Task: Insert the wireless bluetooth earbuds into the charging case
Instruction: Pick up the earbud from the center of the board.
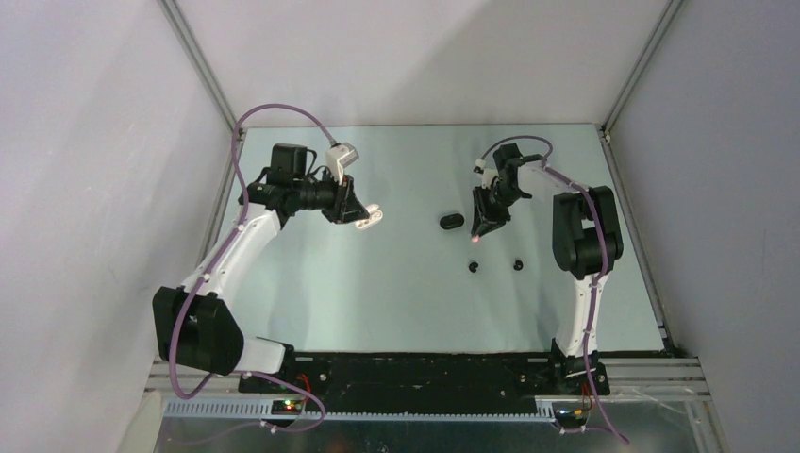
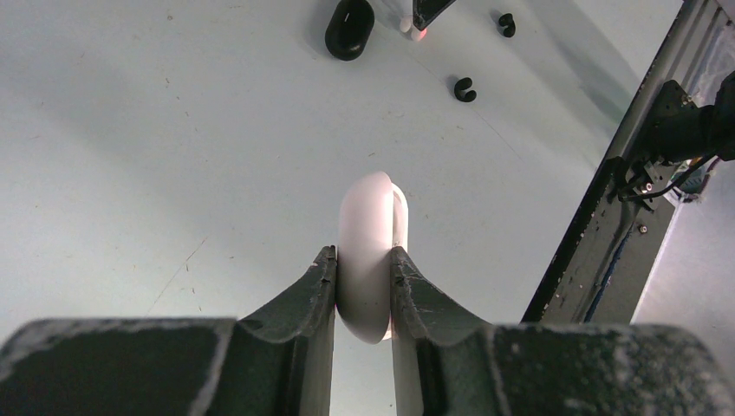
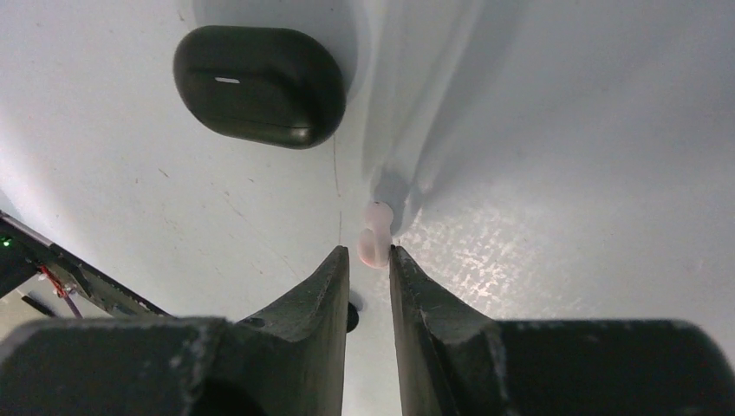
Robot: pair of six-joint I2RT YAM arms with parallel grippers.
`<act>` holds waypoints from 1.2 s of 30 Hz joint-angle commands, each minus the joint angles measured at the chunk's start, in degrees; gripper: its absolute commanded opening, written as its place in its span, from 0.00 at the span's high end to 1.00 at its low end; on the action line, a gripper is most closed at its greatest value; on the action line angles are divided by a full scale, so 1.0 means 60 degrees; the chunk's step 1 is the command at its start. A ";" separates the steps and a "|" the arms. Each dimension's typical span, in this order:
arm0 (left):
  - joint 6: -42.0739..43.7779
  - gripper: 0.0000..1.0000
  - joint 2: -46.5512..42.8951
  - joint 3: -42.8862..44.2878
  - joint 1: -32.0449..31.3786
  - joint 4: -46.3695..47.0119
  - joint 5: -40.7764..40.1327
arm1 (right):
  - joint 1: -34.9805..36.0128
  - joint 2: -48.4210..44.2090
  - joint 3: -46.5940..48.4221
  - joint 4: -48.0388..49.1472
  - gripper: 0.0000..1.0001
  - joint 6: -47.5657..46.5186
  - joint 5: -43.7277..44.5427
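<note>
From above, the left gripper (image 1: 354, 209) is clamped on the white charging case (image 1: 371, 218) and holds it over the table (image 1: 396, 311), well apart from the right gripper (image 1: 483, 226). The right gripper points down with a white earbud (image 1: 475, 240) at its tips. The black charging case (image 1: 452, 221) lies just to that hand's left. Two black earbuds (image 1: 475, 267) (image 1: 517, 264) lie loose near it, on the side toward the arm bases.

In the left wrist view, the fingers (image 2: 321, 286) squeeze the white case across its thin faces, and its rounded end juts out past the tips. A seam runs down the side by the right finger. I cannot tell from here whether the lid is open.

In the right wrist view, the jaws are nearly closed and have the white earbud at their very tips, not yet gripped. The black case sits ahead and to the left of the fingers, lid shut.

The step in hand is probably closing on this bud to grasp it. With so little of the bud inside the tips, the closing should be slow and free of wrist jerks. The left hand should turn the case so its opening faces the approaching bud, with the lid open first. The right hand should line the bud up with its socket and let go only once it is seated.
</note>
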 commanded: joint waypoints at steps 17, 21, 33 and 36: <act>0.0215 1.00 -0.0126 0.0133 0.0079 0.0081 -0.0094 | 0.0014 0.0196 0.0312 -0.0045 0.78 -0.0100 -0.0060; 0.0215 1.00 -0.0148 0.0138 0.0079 0.0086 -0.0121 | 0.0024 0.0247 0.0356 -0.0033 0.80 -0.0100 -0.0050; 0.0220 1.00 -0.0189 0.0090 0.0072 0.0093 -0.0133 | 0.0033 0.0291 0.0444 -0.0016 0.83 -0.0354 0.0097; 0.0229 1.00 -0.0181 0.0100 0.0078 0.0088 -0.0121 | 0.0014 0.0221 0.0482 -0.0014 0.92 -0.0433 0.0089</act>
